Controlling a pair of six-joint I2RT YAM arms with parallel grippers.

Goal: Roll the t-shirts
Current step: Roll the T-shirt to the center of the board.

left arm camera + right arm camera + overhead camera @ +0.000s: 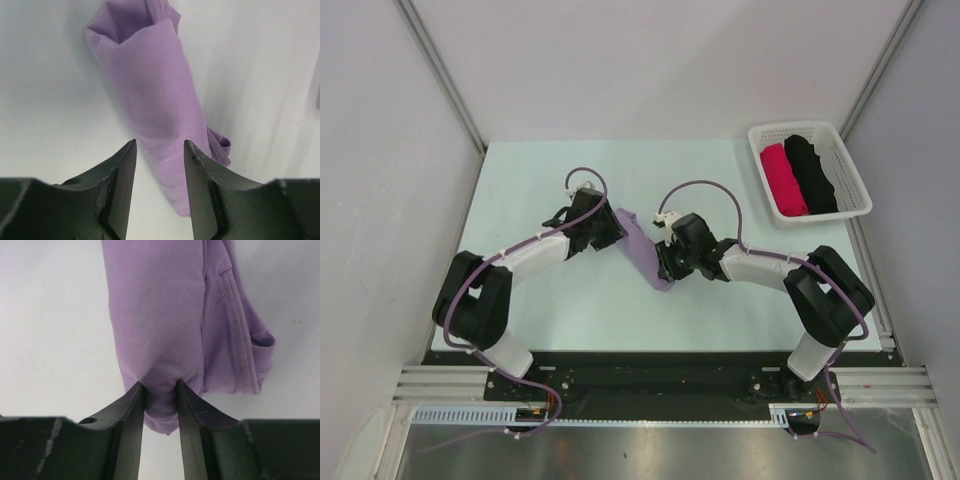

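Note:
The lilac t-shirt (pixel 645 248) lies as a long narrow roll on the table's middle, running diagonally between my two grippers. My left gripper (pixel 610 233) is open at the roll's far end; in the left wrist view the roll (pixel 150 95) passes between the spread fingers (pixel 120 175) without being pinched. My right gripper (pixel 665 265) is shut on the roll's near end; in the right wrist view the cloth (pixel 155 315) bunches between the fingers (pixel 187 400). A crimson-pink roll (pixel 783 178) and a black roll (pixel 811 172) lie in the basket.
A white slatted basket (pixel 850 165) stands at the table's far right corner. The pale table (pixel 520 190) has walls on the left, back and right. A loose sleeve hem (pixel 250 355) sticks out beside the roll.

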